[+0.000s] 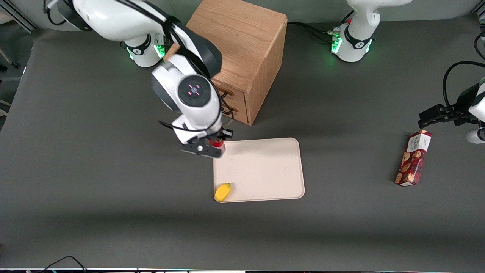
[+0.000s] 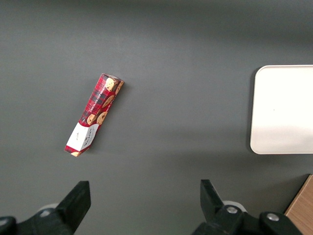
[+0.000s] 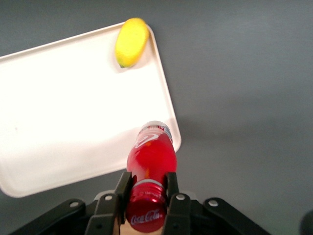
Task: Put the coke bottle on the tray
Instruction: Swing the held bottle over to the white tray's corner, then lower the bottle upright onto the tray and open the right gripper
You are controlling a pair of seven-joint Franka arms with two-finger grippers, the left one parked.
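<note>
**A:** Dark grey table point(image 1: 94, 182) all round. Where's the gripper point(image 1: 210, 147) at?

**B:** Hanging over the tray point(image 1: 265, 170) corner closest to the wooden cabinet point(image 1: 242, 57), fingers point(image 3: 172, 188) clamped on the neck of the coke bottle point(image 3: 151, 161), just under the cap. Bottle's base sits over that corner's rim; can't tell if it touches.

**A:** Anything else around?

**B:** A yellow fruit-looking thing point(image 1: 223, 192) on the tray's corner nearer the front camera, and a cookie box point(image 1: 413, 157) lying toward the parked arm's end.
</note>
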